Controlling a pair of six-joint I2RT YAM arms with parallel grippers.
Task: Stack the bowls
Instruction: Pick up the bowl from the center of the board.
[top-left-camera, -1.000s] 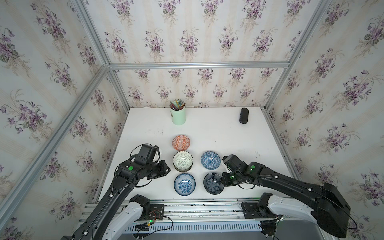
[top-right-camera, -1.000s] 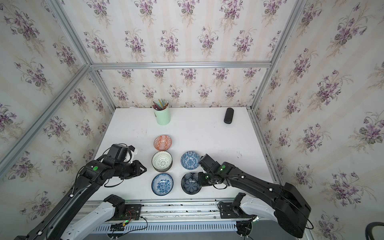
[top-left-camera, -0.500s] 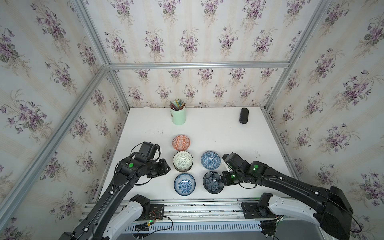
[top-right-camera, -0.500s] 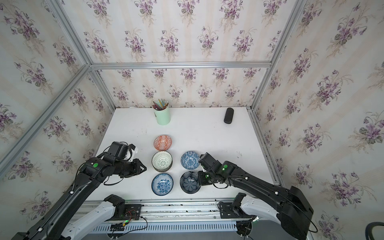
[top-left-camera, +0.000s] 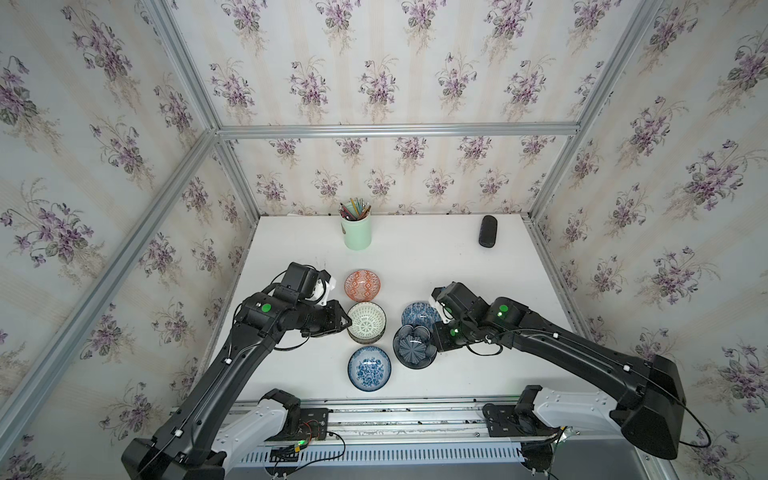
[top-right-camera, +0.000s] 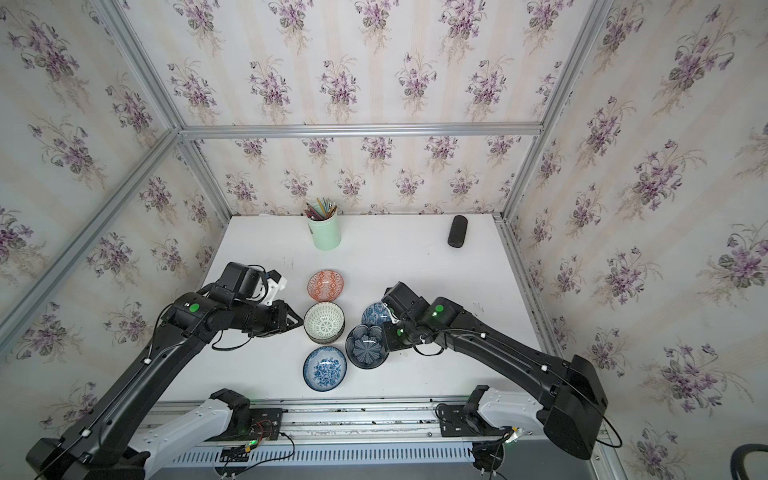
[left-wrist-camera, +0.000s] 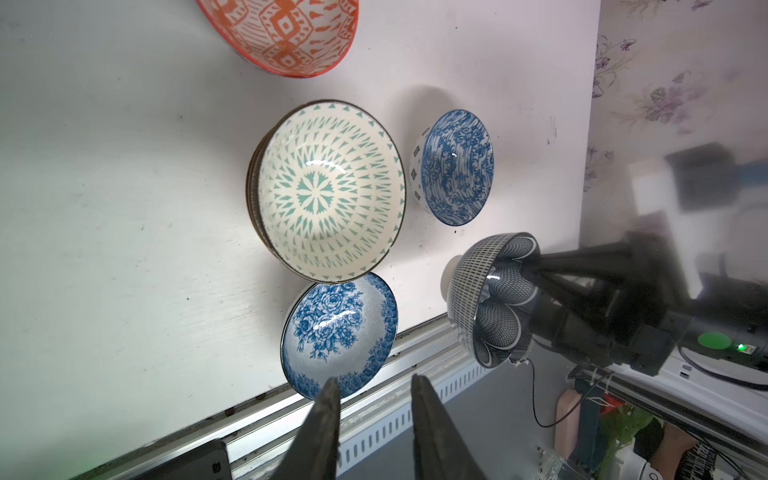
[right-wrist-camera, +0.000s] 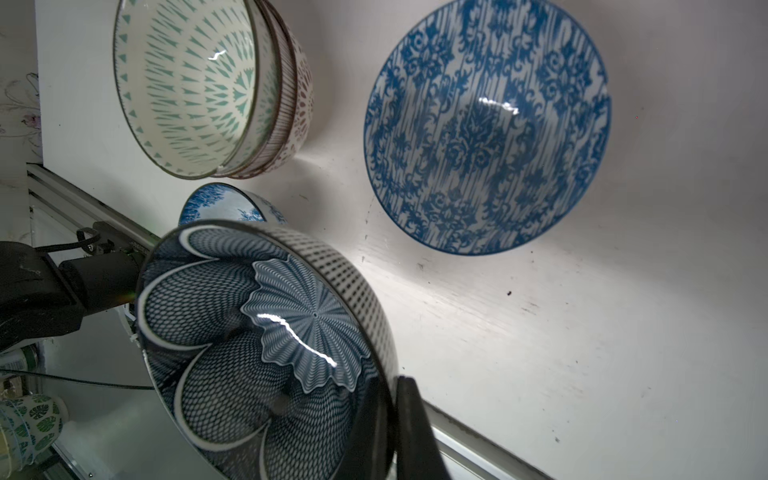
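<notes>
Bowls are what we must pile up. Our right gripper (right-wrist-camera: 390, 397) is pinched tight on the rim of the dark petal bowl (top-left-camera: 414, 347). That bowl hangs tipped above the table (top-left-camera: 419, 257) and does not touch it.

The pile, with the green-pattern bowl (top-left-camera: 366, 322) on top, sits to the left of the held bowl and a little farther from our base. So we think the right arm must carry its bowl left and a bit forward, then make it level.

Our left gripper (left-wrist-camera: 374, 384) is a little open and holds nothing. It hovers just beside the pile, on the far side from the held bowl.

The blue flower bowl (top-left-camera: 369, 368), the blue leafy bowl (top-left-camera: 417, 312) and the orange bowl (top-left-camera: 362, 285) each sit alone near the pile.
</notes>
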